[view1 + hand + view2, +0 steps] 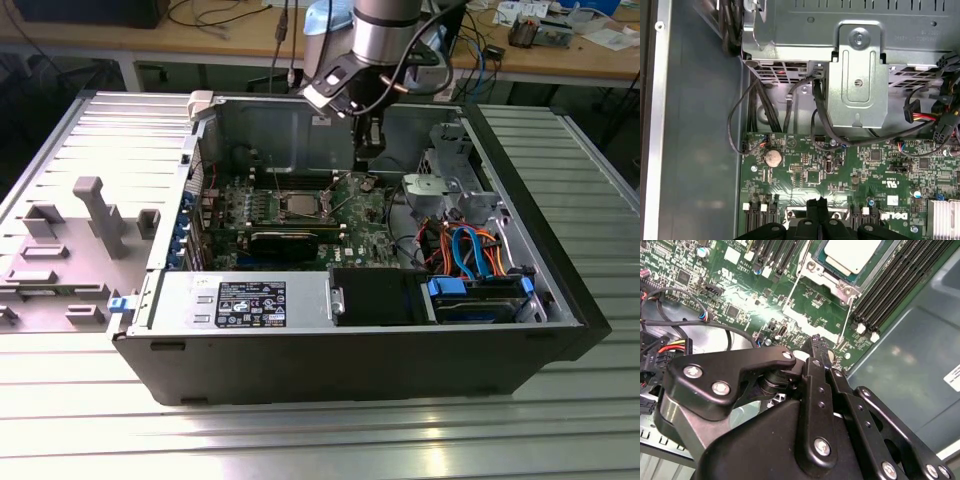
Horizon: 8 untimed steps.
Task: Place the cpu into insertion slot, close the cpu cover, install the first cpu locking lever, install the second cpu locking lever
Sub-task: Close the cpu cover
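In the second wrist view the gripper (pixel 816 342) was clenched, fingertips together on nothing, over the green motherboard (pixel 740 295). Beyond it the cpu (pixel 852 252) lay in the insertion slot (pixel 844 289) with the cpu cover (pixel 812 266) open (all cut off at the view's edge); whether the thin levers (pixel 792 294) were latched was unclear.
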{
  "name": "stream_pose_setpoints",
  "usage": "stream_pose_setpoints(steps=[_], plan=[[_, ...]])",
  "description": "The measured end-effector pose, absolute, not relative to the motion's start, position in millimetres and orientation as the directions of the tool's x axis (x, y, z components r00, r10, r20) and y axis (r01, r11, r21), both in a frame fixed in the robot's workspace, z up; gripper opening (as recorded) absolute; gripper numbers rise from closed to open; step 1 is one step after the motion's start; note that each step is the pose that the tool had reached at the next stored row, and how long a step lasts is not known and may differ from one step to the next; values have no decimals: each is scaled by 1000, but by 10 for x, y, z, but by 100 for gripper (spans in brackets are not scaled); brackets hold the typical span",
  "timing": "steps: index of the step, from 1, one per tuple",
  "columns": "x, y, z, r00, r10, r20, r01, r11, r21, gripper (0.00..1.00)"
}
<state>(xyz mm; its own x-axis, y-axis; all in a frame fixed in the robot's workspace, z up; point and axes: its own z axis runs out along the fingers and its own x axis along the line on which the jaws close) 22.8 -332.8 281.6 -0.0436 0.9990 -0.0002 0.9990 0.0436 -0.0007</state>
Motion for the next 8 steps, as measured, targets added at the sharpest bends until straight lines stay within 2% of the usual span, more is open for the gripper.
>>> stream_pose_setpoints(steps=[8], plan=[[314, -3321, 2758, -85, 996, 0, 996, 85, -1, 11]])
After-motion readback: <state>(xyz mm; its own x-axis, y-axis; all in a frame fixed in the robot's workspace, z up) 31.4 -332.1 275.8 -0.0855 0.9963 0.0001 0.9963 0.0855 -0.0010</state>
